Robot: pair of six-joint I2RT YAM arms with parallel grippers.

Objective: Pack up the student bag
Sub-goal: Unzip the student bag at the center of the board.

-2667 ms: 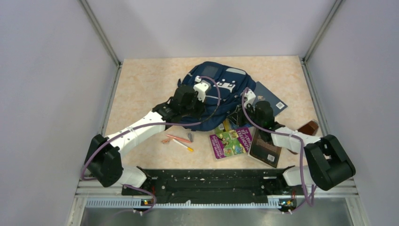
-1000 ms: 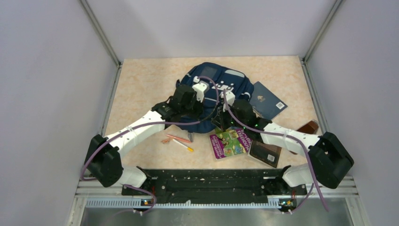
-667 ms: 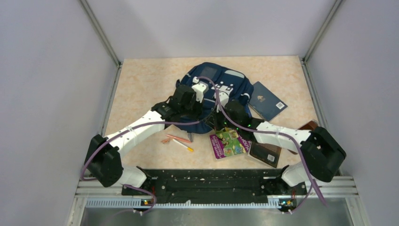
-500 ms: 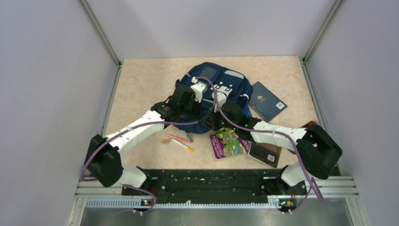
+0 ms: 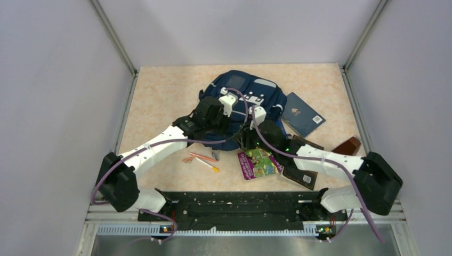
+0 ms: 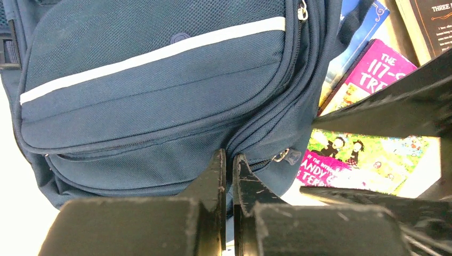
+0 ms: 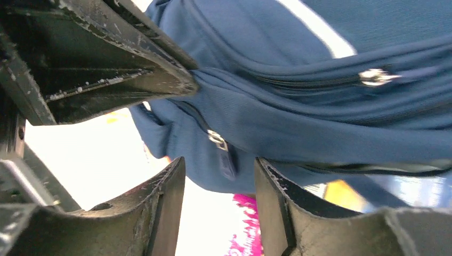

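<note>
Top external view: the student bag is recorded lying flat on the table, at centre frame toward the upper edge, with both arms reaching onto its lower edge. In the left wrist view the left gripper is seen with its jaws drawn together on a fold of navy fabric between two zipped seams at the bag's lower edge; only a thin slit is left between the fingers. A white reflective stripe is noted across the pocket above. In the right wrist view the right gripper is held with its jaws apart, and a zipper pull is seen hanging between the two fingers. Below the bag in the top external view, a purple picture book is partly overlapped by the right arm. A dark brown book is found just beside it at right, a dark blue book just beside the bag's right side, and pens at the bag's lower left.
</note>
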